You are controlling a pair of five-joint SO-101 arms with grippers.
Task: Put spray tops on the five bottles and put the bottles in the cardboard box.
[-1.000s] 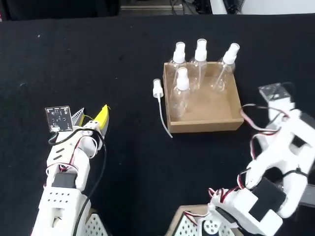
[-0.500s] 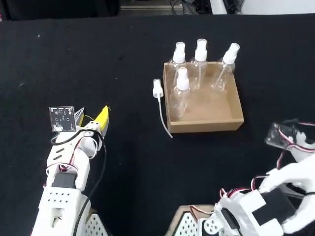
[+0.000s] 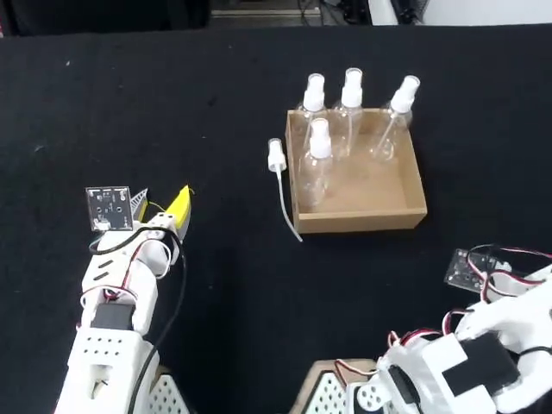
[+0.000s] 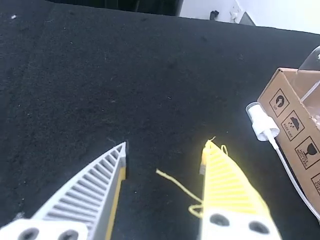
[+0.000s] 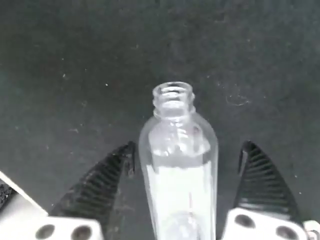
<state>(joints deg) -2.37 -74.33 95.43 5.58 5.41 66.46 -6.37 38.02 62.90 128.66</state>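
Retreat of the right tool (image 5: pixel 189 146) from beside the cardboard box (image 3: pixel 358 220) toward 5 o'clock — it now straddles the uncapped fifth bottle (image 5: pixel 177 165), jaws apart. Left tool (image 4: pixel 165 145) idle, likewise apart; loose spray top (image 3: pixel 276 157) — at the box's 9 o'clock — awaits fitting.

Black tabletop (image 3: pixel 155 95); cables (image 3: pixel 341 10), white wall (image 3: pixel 483 10) beyond far edge.

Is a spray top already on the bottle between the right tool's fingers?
No, the bottle has a bare, open threaded neck.
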